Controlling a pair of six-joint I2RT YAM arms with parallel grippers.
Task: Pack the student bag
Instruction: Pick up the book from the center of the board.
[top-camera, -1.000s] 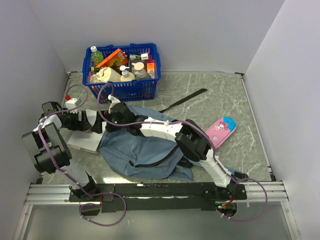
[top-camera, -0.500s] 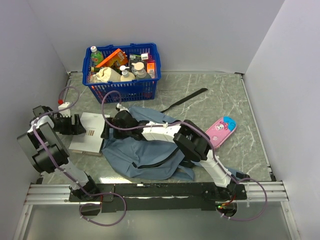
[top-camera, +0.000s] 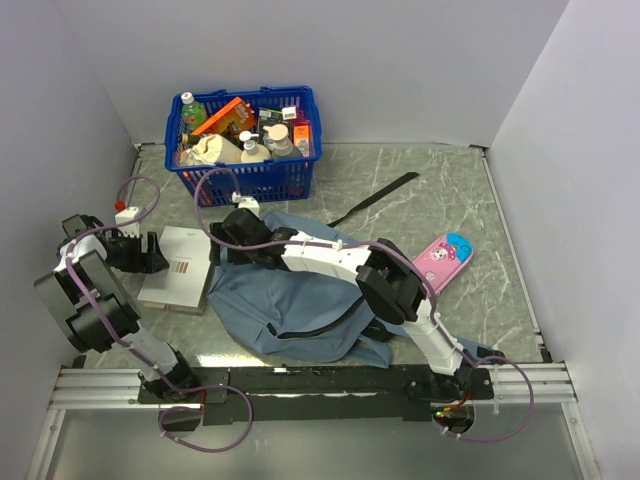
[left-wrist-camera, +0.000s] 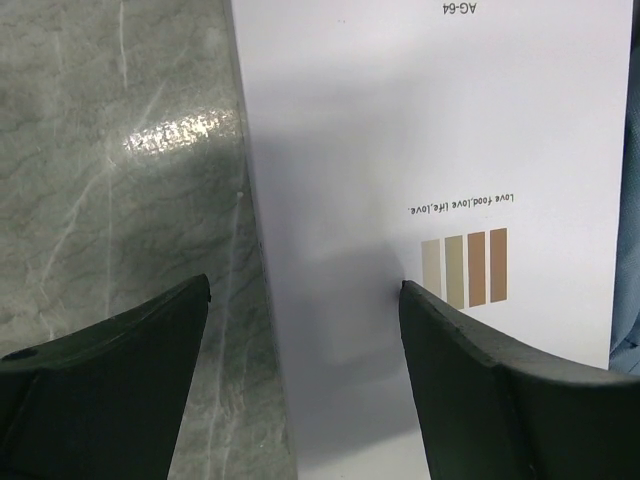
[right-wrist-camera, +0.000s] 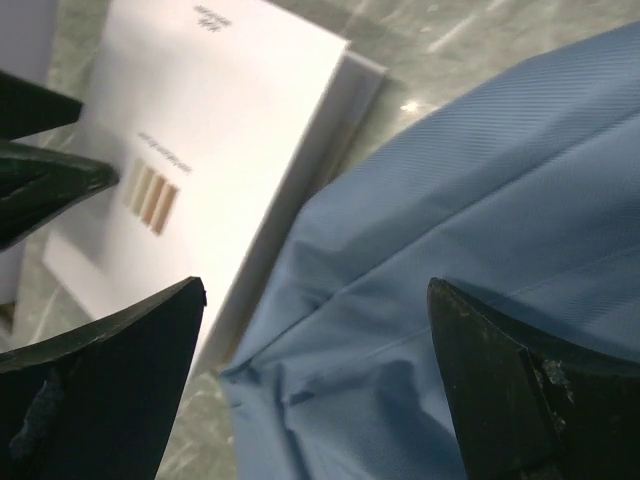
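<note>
The grey-blue student bag (top-camera: 290, 305) lies flat on the table's middle-left, its fabric filling the right wrist view (right-wrist-camera: 470, 250). A white book (top-camera: 178, 268) with brown stripes lies flat beside the bag's left edge, and also shows in the left wrist view (left-wrist-camera: 430, 180) and the right wrist view (right-wrist-camera: 190, 180). My left gripper (top-camera: 150, 255) is open at the book's left edge, empty (left-wrist-camera: 305, 300). My right gripper (top-camera: 225, 235) is open over the bag's upper left corner (right-wrist-camera: 315, 300), holding nothing.
A blue plastic basket (top-camera: 300, 100) full of bottles and packets stands at the back. A pink pencil case (top-camera: 443, 262) lies right of the bag. A black strap (top-camera: 375, 198) stretches toward the back. Walls close in left, back and right.
The left gripper drew back to the left off the book. The book now lies flat left of the bag. The right gripper shifted slightly over the bag's upper left corner.
</note>
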